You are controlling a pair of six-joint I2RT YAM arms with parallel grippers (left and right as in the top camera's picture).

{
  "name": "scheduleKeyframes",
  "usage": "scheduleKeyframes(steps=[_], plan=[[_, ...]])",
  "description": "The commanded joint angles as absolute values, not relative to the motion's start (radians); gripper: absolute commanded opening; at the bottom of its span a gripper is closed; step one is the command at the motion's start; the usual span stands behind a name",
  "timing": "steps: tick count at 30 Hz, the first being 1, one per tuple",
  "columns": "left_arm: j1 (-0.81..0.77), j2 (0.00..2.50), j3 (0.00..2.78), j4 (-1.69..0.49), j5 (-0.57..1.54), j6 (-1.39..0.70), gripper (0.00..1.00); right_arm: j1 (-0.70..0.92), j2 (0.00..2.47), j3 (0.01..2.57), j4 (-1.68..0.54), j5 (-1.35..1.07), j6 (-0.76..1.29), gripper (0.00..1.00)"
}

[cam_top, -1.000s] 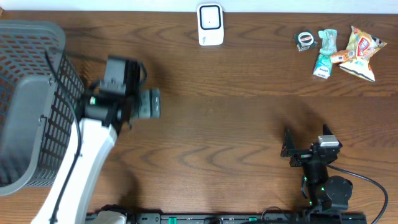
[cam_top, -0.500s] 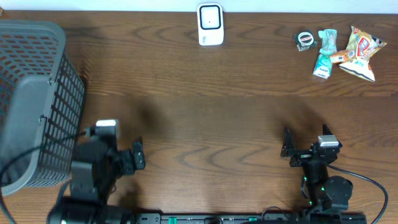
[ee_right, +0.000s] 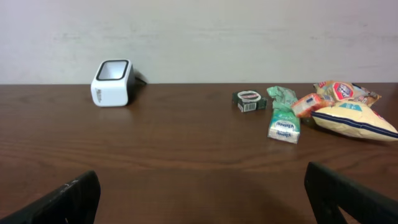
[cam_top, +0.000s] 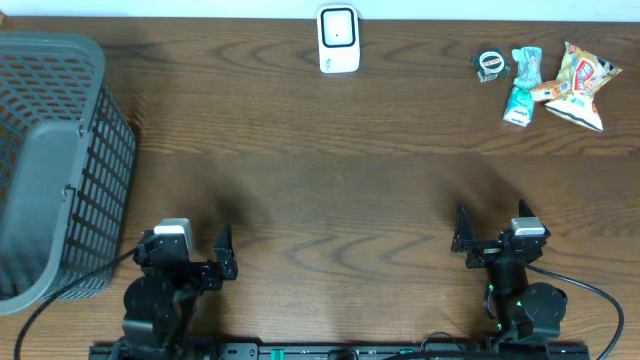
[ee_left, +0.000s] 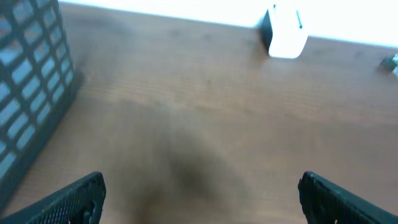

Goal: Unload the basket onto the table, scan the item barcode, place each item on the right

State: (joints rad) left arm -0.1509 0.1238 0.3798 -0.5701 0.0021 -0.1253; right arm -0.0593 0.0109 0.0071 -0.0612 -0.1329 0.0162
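With your left tool point(ee_left: 205, 202) and right tool point(ee_right: 205, 199) both spread wide and empty, the snack bag point(cam_top: 585, 82) lies among small packets point(cam_top: 521, 88) at the table's point(cam_top: 350, 200) far right corner, and it looks light, crinkly and slippery, so pinch its sealed edge.

- Basket point(cam_top: 105, 170) sits at the left edge of the table point(cam_top: 320, 200), toward the far-left corner.
- Scanner point(cam_top: 338, 40) stands at the far edge, about midway along.
- Near the far-right corner, left to right: small tin point(cam_top: 490, 64), packet point(cam_top: 522, 85), snack bag point(cam_top: 585, 82).
- Scanner and cluster are well apart.
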Motion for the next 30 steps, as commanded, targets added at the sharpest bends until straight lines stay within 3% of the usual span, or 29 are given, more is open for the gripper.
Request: scheduleKeyframes(steps=[1, 14, 20, 30], plan=[[-0.139, 0.036, 0.297, -0.471, 0.018, -0.103, 0.98, -0.052, 0.006, 0.006, -0.066, -0.125, 0.01, 0.99], [-0.055, 0.002, 0.002, 0.064, 0.018, -0.098, 0.98, -0.052, 0.006, 0.006, -0.066, -0.125, 0.01, 0.99], [-0.032, 0.001, 0.004, 0.088, 0.007, -0.097, 0.98, -0.052, 0.006, 0.006, -0.066, -0.125, 0.01, 0.99], [-0.003, 0.001, 0.004, -0.073, 0.018, -0.038, 0.97, -0.052, 0.006, 0.006, -0.066, -0.125, 0.01, 0.99]])
